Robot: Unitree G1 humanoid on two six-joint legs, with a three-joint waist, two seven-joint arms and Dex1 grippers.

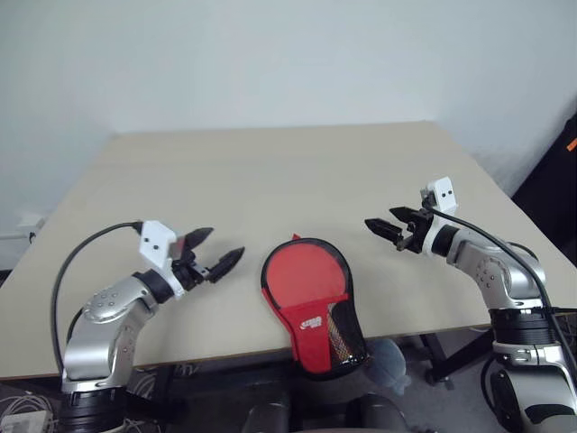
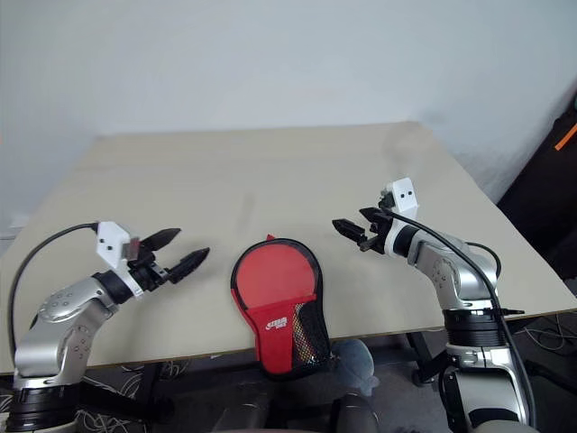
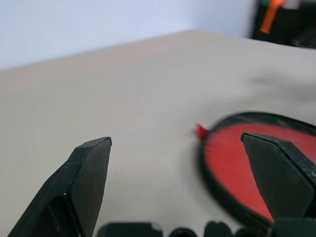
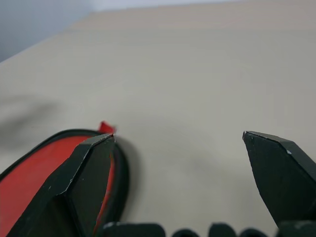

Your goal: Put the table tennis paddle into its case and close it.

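The case (image 1: pixel 305 287) lies flat on the beige table (image 1: pixel 270 180), red front up, black mesh lower part and white logo toward me. Its narrow end hangs over the table's front edge, and a small red tab (image 1: pixel 295 237) sticks out at its far rim. The table tennis paddle is hidden from view. My left gripper (image 1: pixel 224 244) hovers open just left of the case, pointing at it, nothing between its fingers. My right gripper (image 1: pixel 382 219) hovers open to the right of the case, also empty. The case's round edge appears in the left wrist view (image 3: pixel 232 163) and the right wrist view (image 4: pixel 39 168).
A translucent bluish wrapper (image 1: pixel 389 361) hangs below the table's front edge, right of the case's narrow end. A pale wall stands behind the table. Dark equipment (image 1: pixel 554 189) stands off the table's right side.
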